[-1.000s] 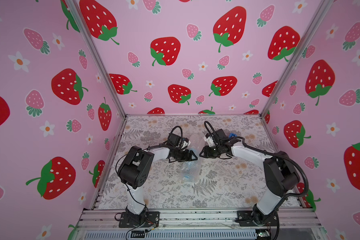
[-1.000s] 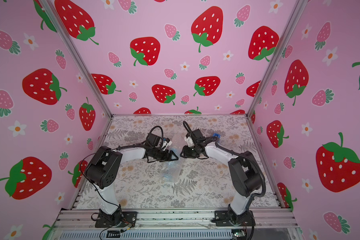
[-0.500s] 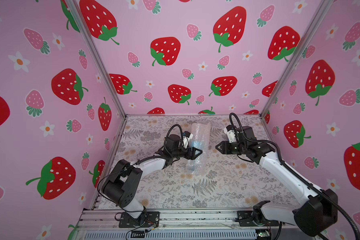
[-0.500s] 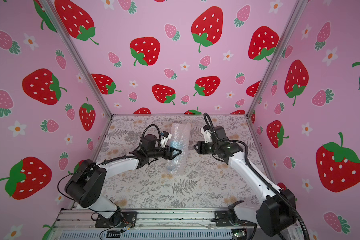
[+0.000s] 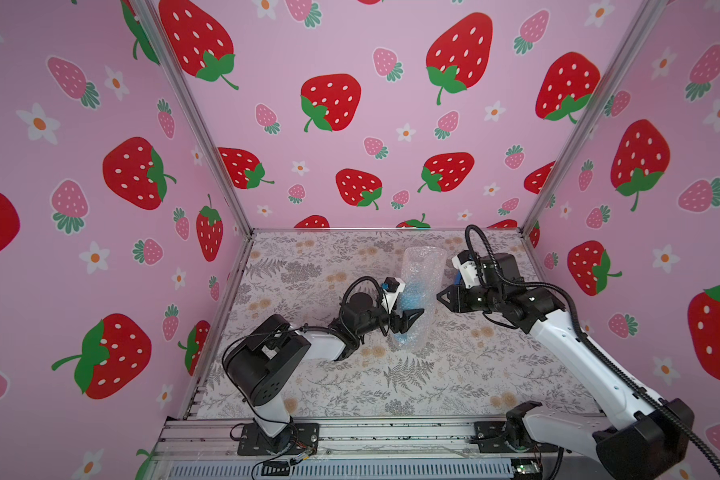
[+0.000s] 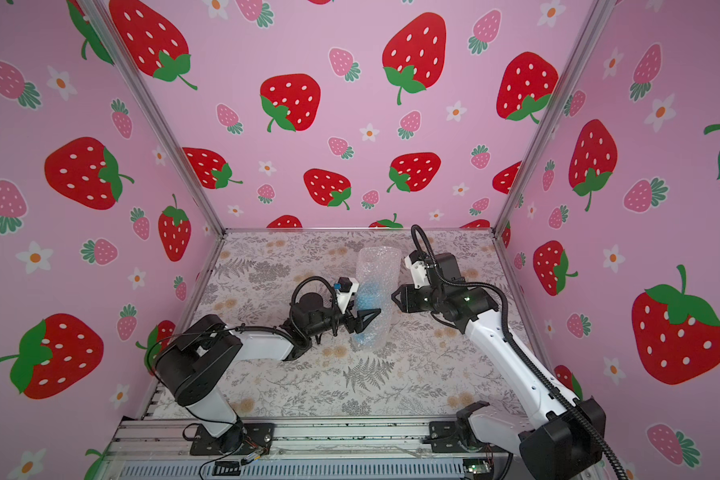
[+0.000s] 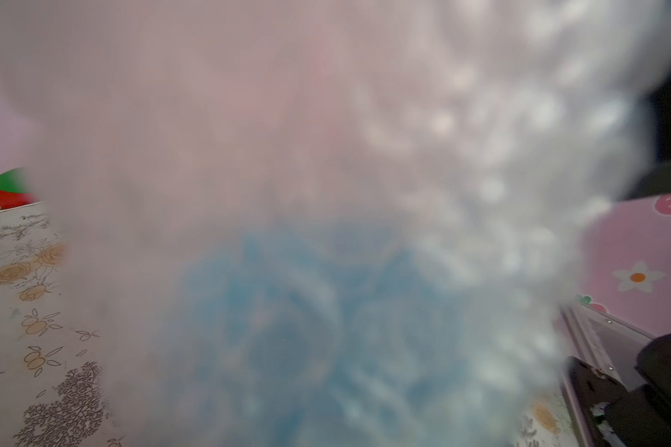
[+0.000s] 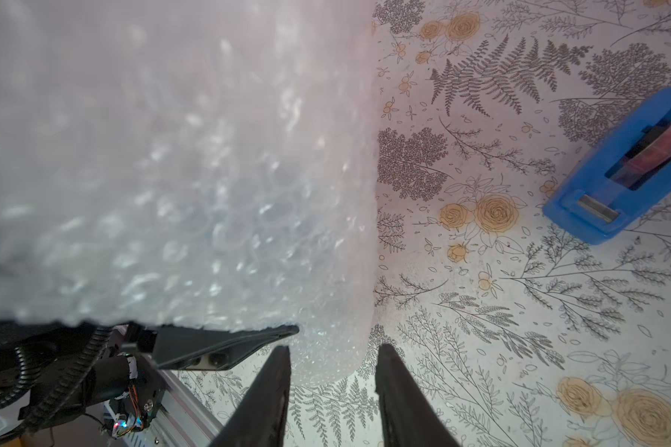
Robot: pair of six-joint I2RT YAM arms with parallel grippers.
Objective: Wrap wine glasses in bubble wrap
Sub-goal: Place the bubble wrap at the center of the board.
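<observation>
- The left gripper is nearest: its jaws stand wide but clamp the wrap, a tilted roll with its lower end close to the table.
- The goblet sits inside the roll, just above that grip, as a blue blur.
- The right gripper is just beside the roll, jaws spread, pinching nothing that I can see.
- I judge the roll must now be closed: the left should hold firmly without crushing, and the right should take only the loose outer layer.
- The left wrist view gives only fogged bubbles and blue. The right wrist view shows the roll's end between the right fingers, and farther off the dispenser, nearly hidden in both top views.
</observation>
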